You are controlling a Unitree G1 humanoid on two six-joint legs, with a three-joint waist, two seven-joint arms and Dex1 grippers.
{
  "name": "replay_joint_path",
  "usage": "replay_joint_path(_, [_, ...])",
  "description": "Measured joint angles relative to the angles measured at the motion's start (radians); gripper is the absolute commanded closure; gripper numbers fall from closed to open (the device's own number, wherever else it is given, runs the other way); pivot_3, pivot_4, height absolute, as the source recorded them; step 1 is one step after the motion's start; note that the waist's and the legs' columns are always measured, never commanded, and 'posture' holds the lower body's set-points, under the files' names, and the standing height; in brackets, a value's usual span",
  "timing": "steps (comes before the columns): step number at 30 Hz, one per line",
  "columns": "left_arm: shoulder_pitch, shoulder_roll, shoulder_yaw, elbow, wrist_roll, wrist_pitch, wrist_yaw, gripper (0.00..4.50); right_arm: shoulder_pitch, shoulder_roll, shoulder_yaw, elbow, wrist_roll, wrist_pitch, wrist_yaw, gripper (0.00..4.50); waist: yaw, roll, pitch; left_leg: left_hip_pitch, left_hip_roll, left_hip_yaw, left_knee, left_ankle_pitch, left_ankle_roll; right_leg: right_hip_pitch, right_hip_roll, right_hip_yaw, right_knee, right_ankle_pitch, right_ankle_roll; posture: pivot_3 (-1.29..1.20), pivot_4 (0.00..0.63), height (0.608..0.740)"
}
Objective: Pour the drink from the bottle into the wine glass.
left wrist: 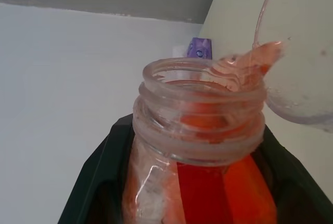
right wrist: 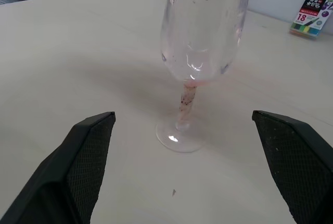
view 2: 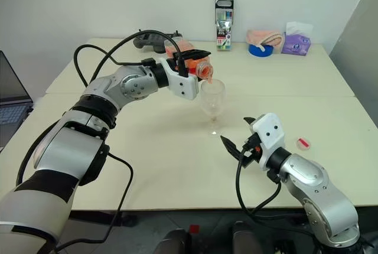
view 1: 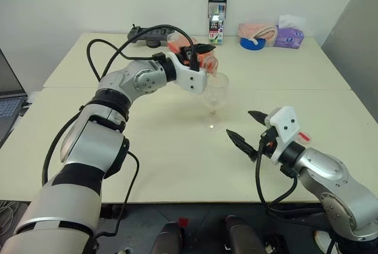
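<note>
My left gripper [view 1: 202,54] is shut on the bottle [view 1: 201,60], a small clear plastic one with its cap off. It is tipped on its side, its open mouth [left wrist: 200,114] at the rim of the wine glass [view 1: 215,93]. The orange-red drink [left wrist: 244,60] has reached the bottle's lip and touches the glass rim. The glass stands upright on the table, its bowl [right wrist: 203,31] almost empty, with pink traces on the stem. My right gripper [view 1: 240,123] hovers open just to the right of the glass foot, pointing at it and touching nothing.
A small red cap [view 2: 303,142] lies on the table beside my right arm. Along the far edge stand a box of markers [view 1: 217,18], a blue tape roll [view 1: 253,43], a pink cloth [view 1: 258,30], a purple tissue pack [view 1: 288,36] and a dark controller [view 1: 147,34]. A laptop [view 1: 9,103] sits at far left.
</note>
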Motion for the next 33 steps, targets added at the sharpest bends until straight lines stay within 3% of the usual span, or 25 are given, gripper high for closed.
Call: replay_joint_path(33, [-0.040,0.021,-0.069,0.012,0.067,-0.016,0.096,2.32,-0.064,0.006,0.007,-0.001,0.033,0.046,-0.033,0.00,0.000,0.000,0.000,0.001,0.000,0.000,0.001,0.000,0.000,-0.001,0.000,0.000,0.004,0.000,0.000,0.00,0.150,0.740])
